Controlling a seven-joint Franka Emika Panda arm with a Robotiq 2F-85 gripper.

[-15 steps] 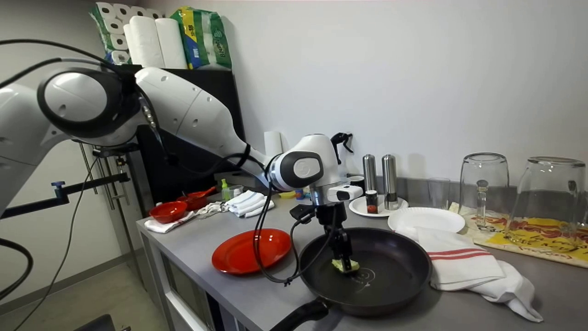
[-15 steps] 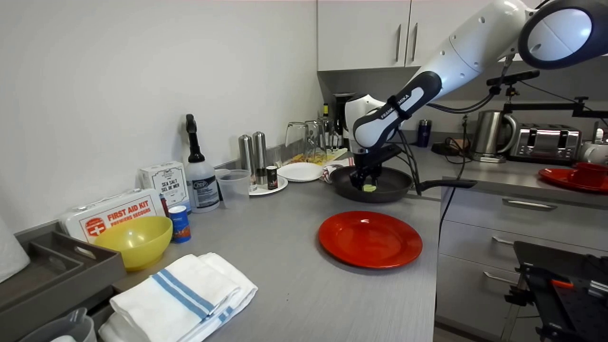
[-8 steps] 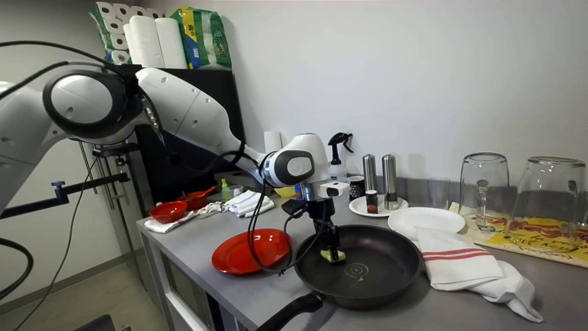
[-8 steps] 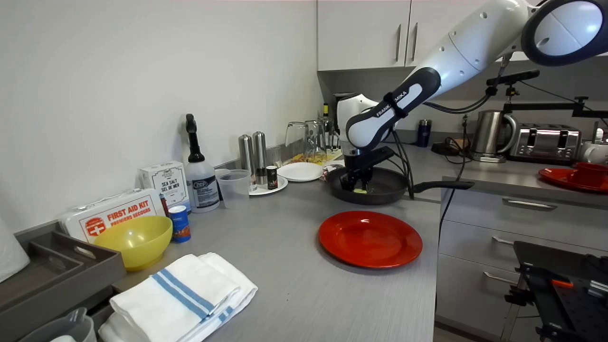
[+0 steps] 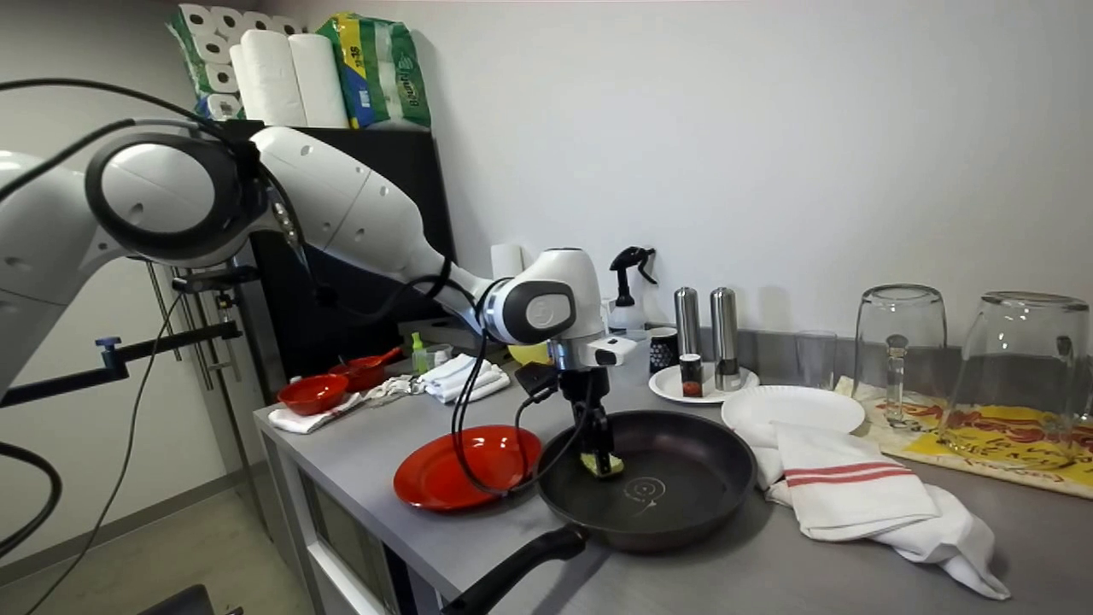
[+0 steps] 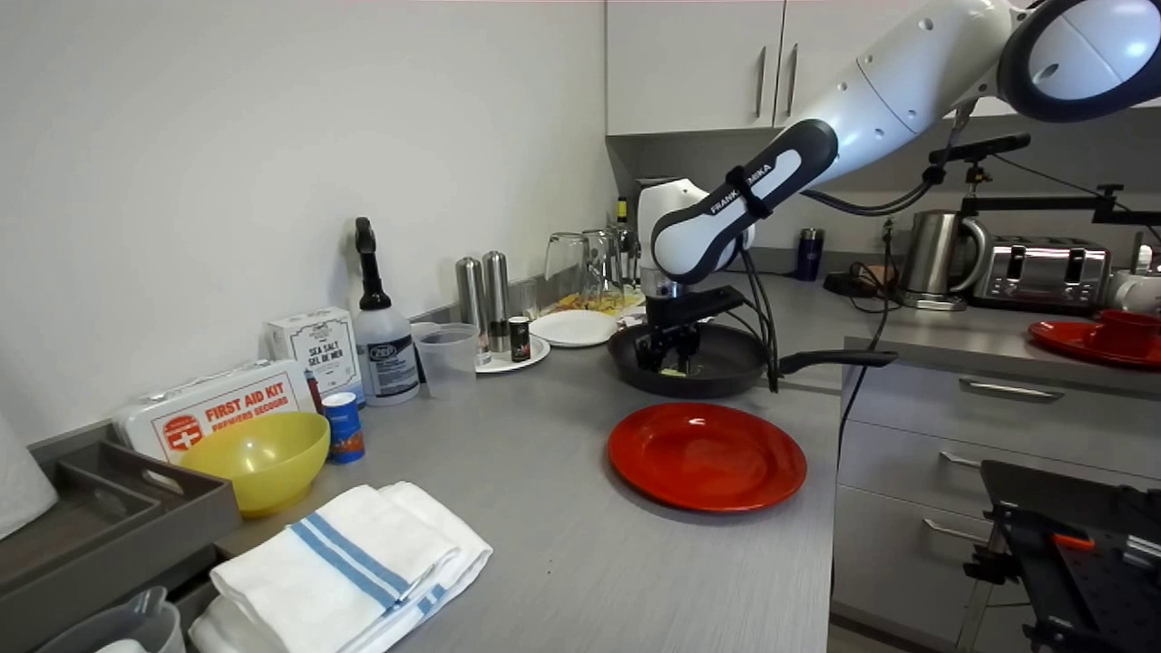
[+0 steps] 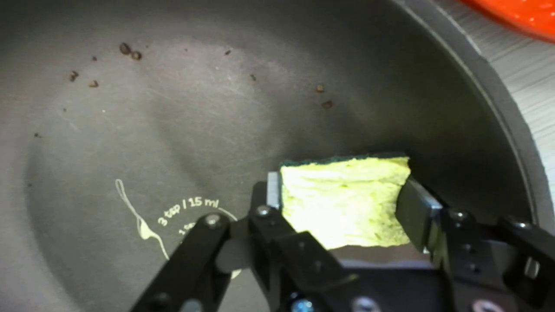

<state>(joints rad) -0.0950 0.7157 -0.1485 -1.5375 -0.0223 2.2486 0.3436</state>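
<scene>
My gripper (image 7: 345, 202) is shut on a yellow sponge (image 7: 338, 190) with a dark green scouring layer along its far edge. One finger pad presses each end, and the sponge bulges slightly between them. They are inside a dark frying pan (image 7: 208, 117), low over its floor near the wall beside the red plate. Small brown crumbs (image 7: 125, 48) lie scattered on the pan's floor in the wrist view. In both exterior views the gripper points down into the pan (image 5: 683, 504), and only a bit of the sponge (image 6: 673, 372) shows under the fingers.
A red plate (image 5: 465, 474) lies close beside the pan. The pan's handle (image 5: 521, 564) juts past the counter edge. A white towel with red stripes (image 5: 854, 487), paper plates (image 5: 794, 410), steel mills (image 5: 724, 333) and upturned glass mugs (image 5: 901, 342) stand around it. Cables loop beside the wrist.
The gripper and sponge have moved toward the red plate. The pan has slid the same way, away from the striped towel. The grip on the sponge looks unchanged.
</scene>
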